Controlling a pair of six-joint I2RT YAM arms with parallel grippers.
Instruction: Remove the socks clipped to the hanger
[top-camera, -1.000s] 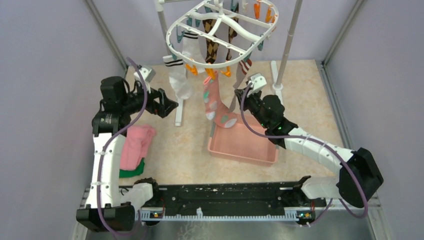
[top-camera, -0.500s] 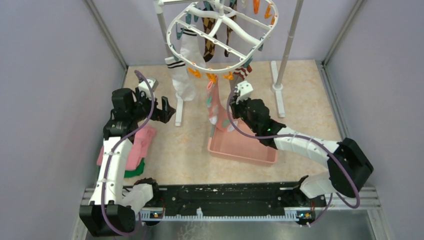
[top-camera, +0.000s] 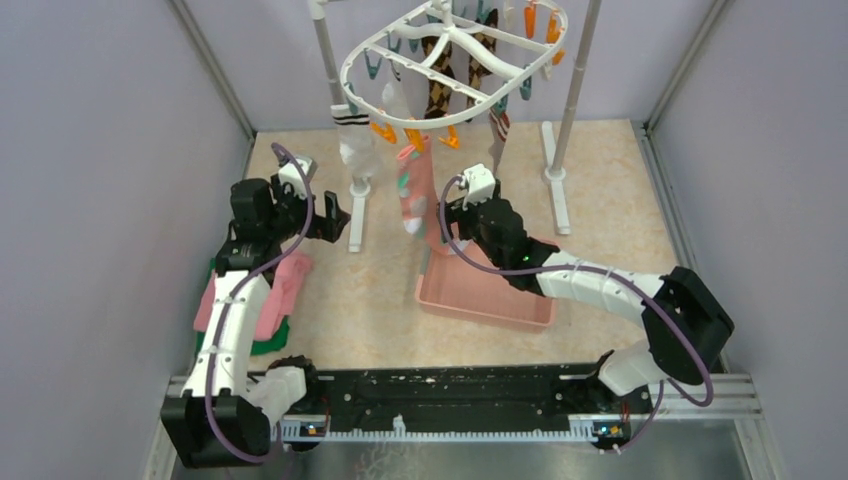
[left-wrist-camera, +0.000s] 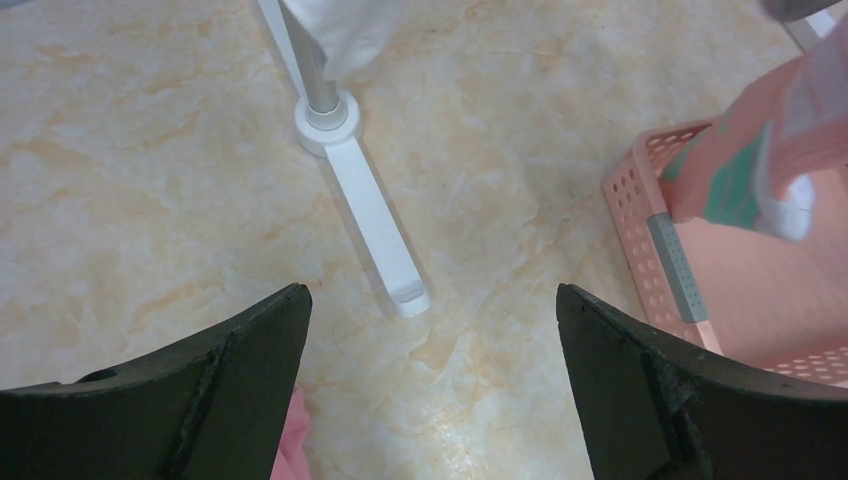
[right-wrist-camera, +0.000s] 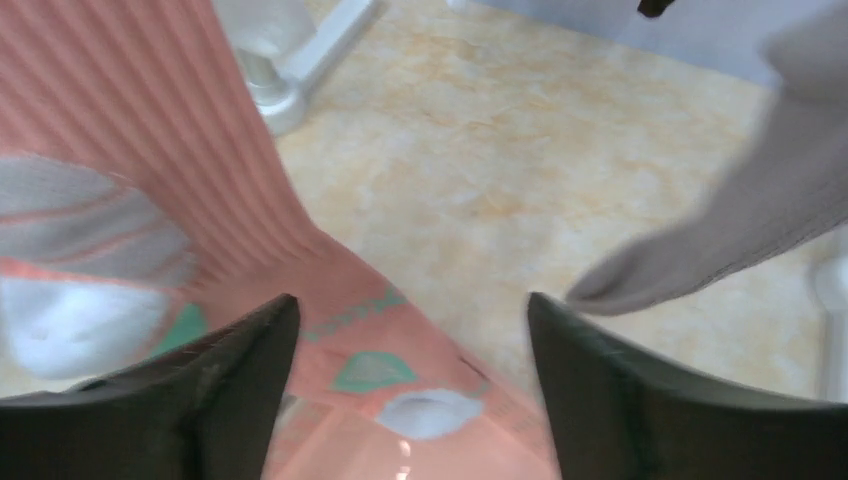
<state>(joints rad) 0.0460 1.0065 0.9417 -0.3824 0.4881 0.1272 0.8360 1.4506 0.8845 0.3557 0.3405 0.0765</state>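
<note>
Fixed high behind the arm bases, looking down over the whole beige marbled tabletop (top-camera: 620, 200). From the left wrist, low and close, down onto the white plastic stand foot (left-wrist-camera: 370, 215) and pink perforated plastic basket (left-wrist-camera: 635, 215), both shared with the top view. From the right wrist, closest, against the pink sock with teal and white spots (right-wrist-camera: 230, 150).

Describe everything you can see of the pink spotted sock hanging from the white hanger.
Pink ribbed-knit sock with teal and white spots, white toe. It hangs cuff-up, clipped under the white oval plastic hanger, toe near the pink perforated basket's far-left corner. Its foot lies just ahead of the open right gripper; contact unclear.
</note>
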